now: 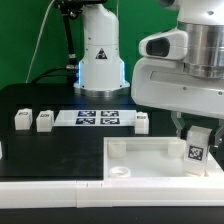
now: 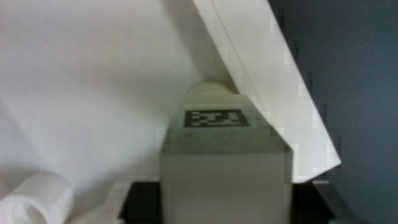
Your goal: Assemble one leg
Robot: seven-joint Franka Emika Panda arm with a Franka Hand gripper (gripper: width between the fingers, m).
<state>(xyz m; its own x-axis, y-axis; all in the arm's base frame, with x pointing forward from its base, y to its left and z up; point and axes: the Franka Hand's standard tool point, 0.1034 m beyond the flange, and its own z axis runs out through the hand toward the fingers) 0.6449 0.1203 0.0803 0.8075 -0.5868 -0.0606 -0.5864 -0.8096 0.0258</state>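
Observation:
My gripper (image 1: 197, 140) is shut on a leg (image 1: 196, 150), a small white post with a black-and-white tag on its side. It holds the leg upright over the near right corner of the large flat white rimmed panel (image 1: 140, 160), at the exterior view's right. In the wrist view the leg (image 2: 222, 150) fills the middle between the two dark fingers (image 2: 139, 200), tag facing the camera, with the panel's rim (image 2: 267, 80) slanting behind it. A round corner socket (image 2: 32, 200) shows at the edge. Three more legs (image 1: 21, 119) (image 1: 44, 121) (image 1: 141, 122) stand on the black table.
The marker board (image 1: 98, 118) lies flat between the loose legs at the back. A white robot base (image 1: 100, 55) stands behind it. The panel's near left socket (image 1: 119, 171) shows in the exterior view. A white ledge runs along the table's front edge.

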